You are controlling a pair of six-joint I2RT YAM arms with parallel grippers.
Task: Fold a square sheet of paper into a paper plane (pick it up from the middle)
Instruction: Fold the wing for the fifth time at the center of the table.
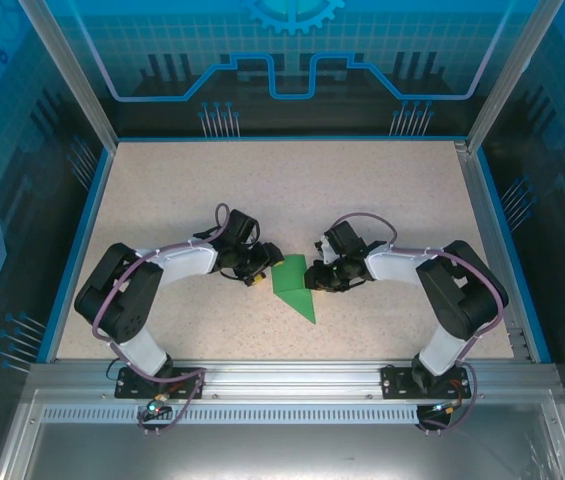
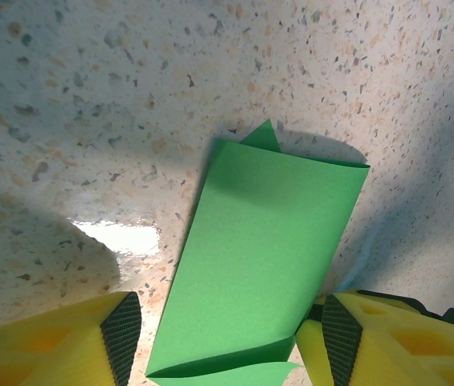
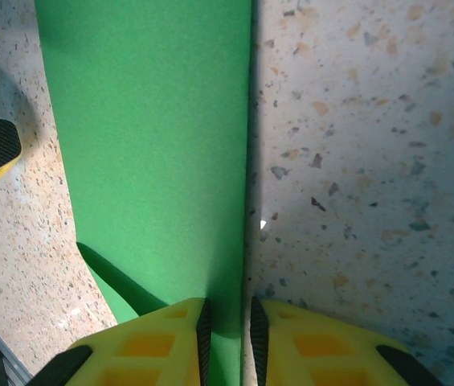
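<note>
The left end effector [image 2: 228, 342] stands partly open and holds nothing. Its two pads [image 2: 122, 334] are at the left edge of the paper plane [image 2: 259, 257], which lies partly folded at the centre of the worktop [image 1: 162, 190], between the two arms, with its point toward the near side. Hazard: if these jaws descend or close from this stance, the pads may catch the left edge, buckle the folded layers, or push the small flap showing beneath the top layer out of register. The right end effector [image 3: 227, 330] is nearly closed, with a narrow gap between its pads. The right edge of the paper runs into that gap, and it cannot be determined whether the pads bear on it. Hazard: a pinch this close to the edge may slip off. If lifted or pulled, it may drag the whole paper sideways against the left pads, tear the thin sheet, or spoil the crease. A misaligned crease would probably yield a lopsided dart.
</note>
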